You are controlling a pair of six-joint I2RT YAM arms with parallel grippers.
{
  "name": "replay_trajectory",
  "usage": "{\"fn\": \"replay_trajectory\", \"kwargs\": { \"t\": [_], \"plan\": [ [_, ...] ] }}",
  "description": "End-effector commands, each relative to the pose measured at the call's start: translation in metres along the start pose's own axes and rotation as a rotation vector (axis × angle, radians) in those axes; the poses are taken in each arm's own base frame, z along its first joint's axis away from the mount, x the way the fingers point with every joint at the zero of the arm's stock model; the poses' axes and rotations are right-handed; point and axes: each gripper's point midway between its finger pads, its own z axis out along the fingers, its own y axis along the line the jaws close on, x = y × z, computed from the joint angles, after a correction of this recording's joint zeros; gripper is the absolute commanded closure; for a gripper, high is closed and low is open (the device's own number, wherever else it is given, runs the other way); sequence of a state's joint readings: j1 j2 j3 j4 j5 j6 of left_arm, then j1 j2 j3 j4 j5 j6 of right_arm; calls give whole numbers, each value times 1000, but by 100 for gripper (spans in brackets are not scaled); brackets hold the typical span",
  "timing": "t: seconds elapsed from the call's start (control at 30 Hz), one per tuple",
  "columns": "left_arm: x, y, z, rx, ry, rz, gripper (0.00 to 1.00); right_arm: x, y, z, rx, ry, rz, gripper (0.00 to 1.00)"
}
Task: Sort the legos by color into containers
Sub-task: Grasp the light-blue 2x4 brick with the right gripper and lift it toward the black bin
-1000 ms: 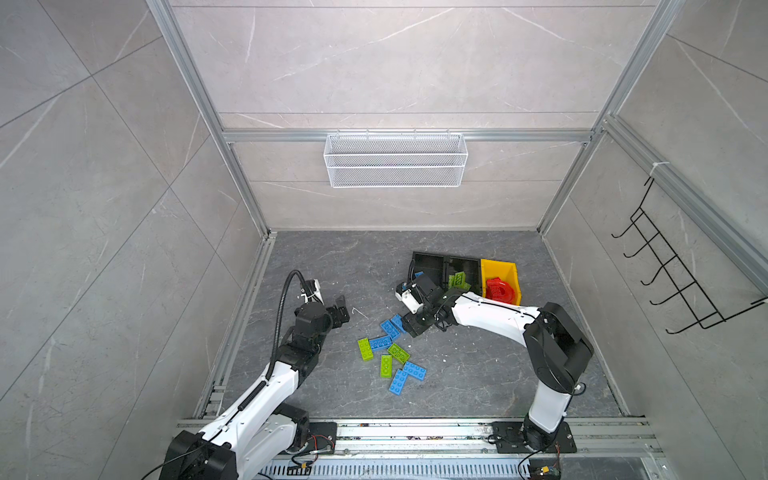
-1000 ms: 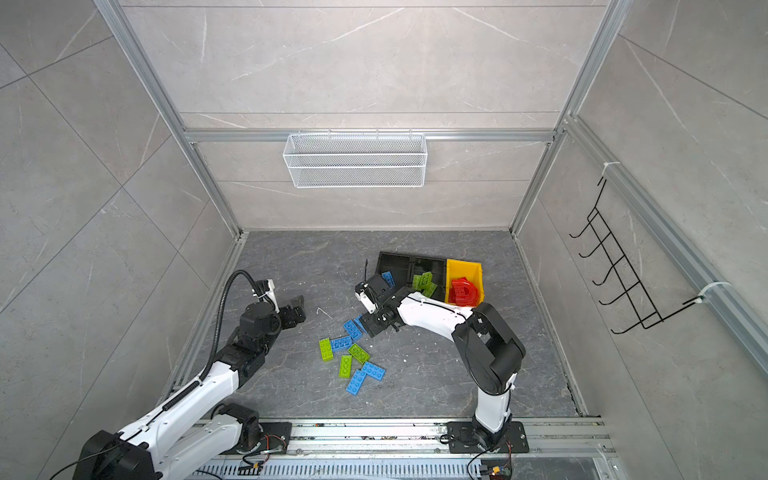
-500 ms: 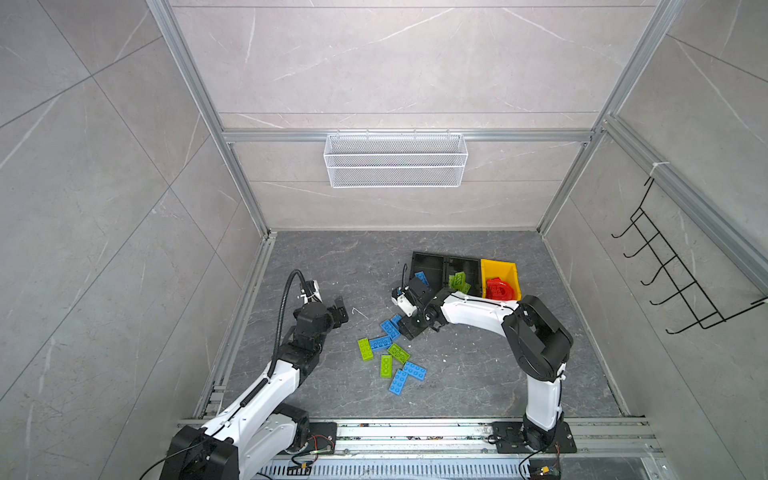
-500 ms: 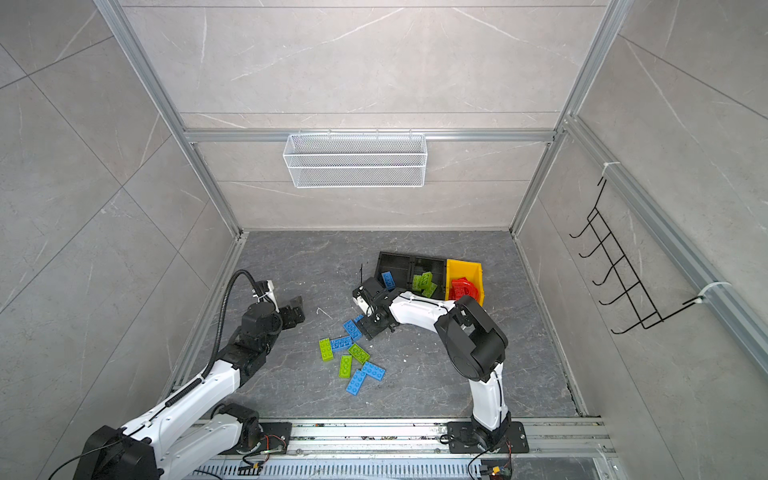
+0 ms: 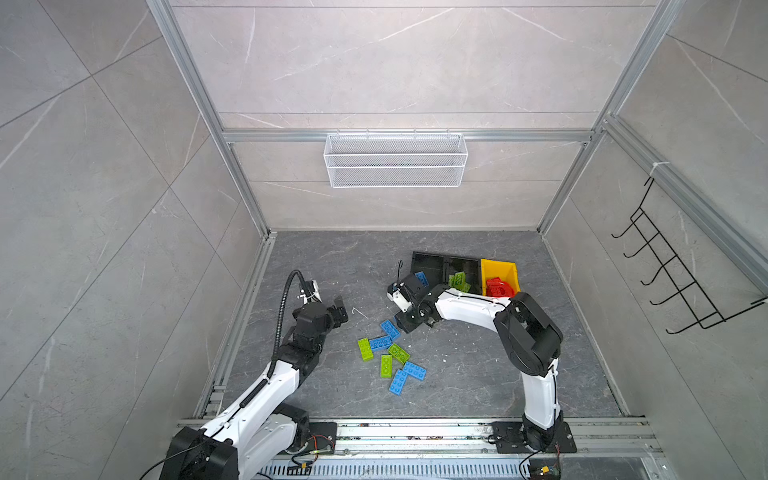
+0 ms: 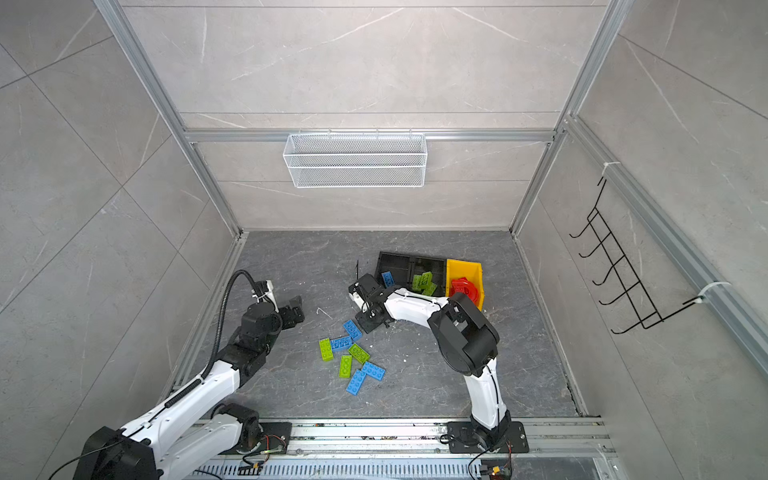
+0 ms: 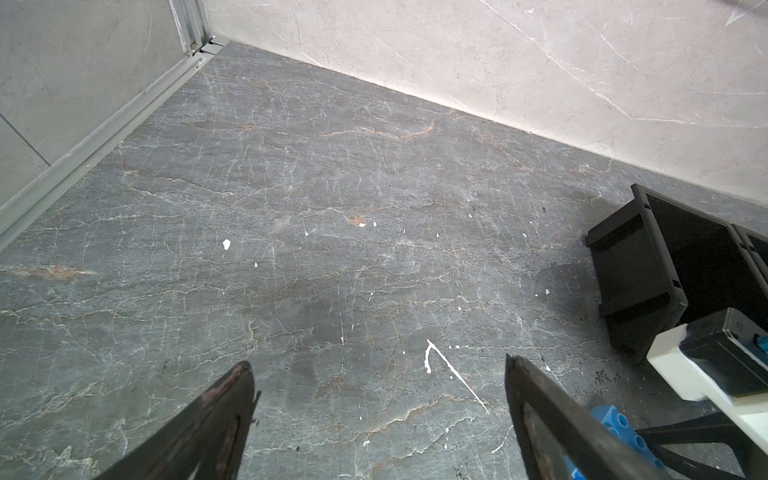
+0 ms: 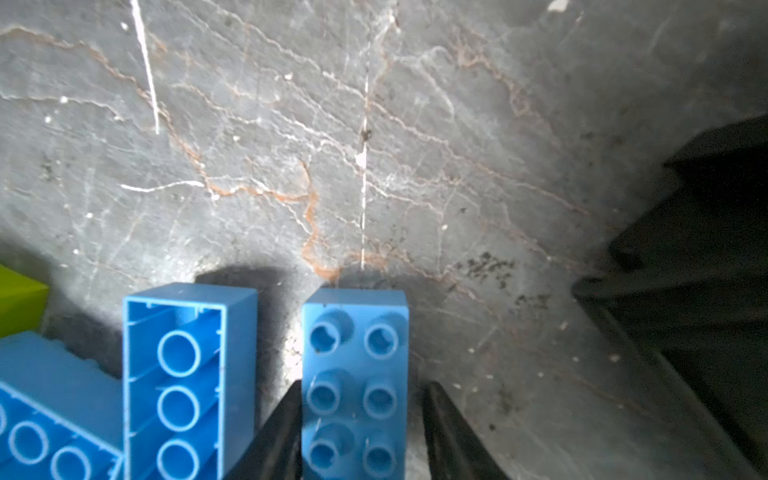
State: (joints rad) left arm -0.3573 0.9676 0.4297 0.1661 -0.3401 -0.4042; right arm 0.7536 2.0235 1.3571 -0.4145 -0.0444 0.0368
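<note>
Beside the loose blue-and-green brick pile [image 5: 398, 352], the right gripper [image 8: 363, 384] straddles 1 blue studded plastic brick [image 8: 353, 345], jaws narrow but clamp uncertain; the pick needs firm closure, then a lift to the black plastic bin [image 5: 430, 262], while the left gripper [image 7: 377, 360] gapes wide.

Glossy plastic legos [image 8: 353, 386], matt stone floor [image 7: 291, 166]
</note>
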Motion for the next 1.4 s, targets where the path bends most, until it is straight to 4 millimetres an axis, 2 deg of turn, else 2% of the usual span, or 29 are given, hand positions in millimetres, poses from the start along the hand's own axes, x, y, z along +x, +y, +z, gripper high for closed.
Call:
{"fn": "replay_trajectory", "kwargs": {
  "t": [0.0,0.1,0.23,0.37,0.57,0.7,0.83,1.13,1.37],
  "plan": [
    [-13,-2,1,3,-46,-27,4,-12,-2,-6,28,-36,25,59],
    [-13,-3,0,6,-45,-27,3,-21,1,-21,7,-84,44,65],
    [-13,-5,1,20,-44,-34,3,-41,-3,-59,-13,-188,100,74],
    [-13,-9,1,38,-39,-24,1,-57,-33,-95,-47,-280,200,77],
    [-14,-15,0,77,-51,-17,1,-77,-84,-116,-24,-346,292,80],
    [-14,-14,1,70,-46,-11,1,-84,-120,-118,23,-386,364,81],
    [-13,-15,2,75,-39,-13,1,-85,-138,-115,71,-380,378,81],
    [-13,-13,0,71,-59,-5,1,-82,-152,-105,138,-331,360,81],
    [-11,-13,4,62,-44,-3,1,-80,-151,-90,117,-314,365,80]
  ]
}}
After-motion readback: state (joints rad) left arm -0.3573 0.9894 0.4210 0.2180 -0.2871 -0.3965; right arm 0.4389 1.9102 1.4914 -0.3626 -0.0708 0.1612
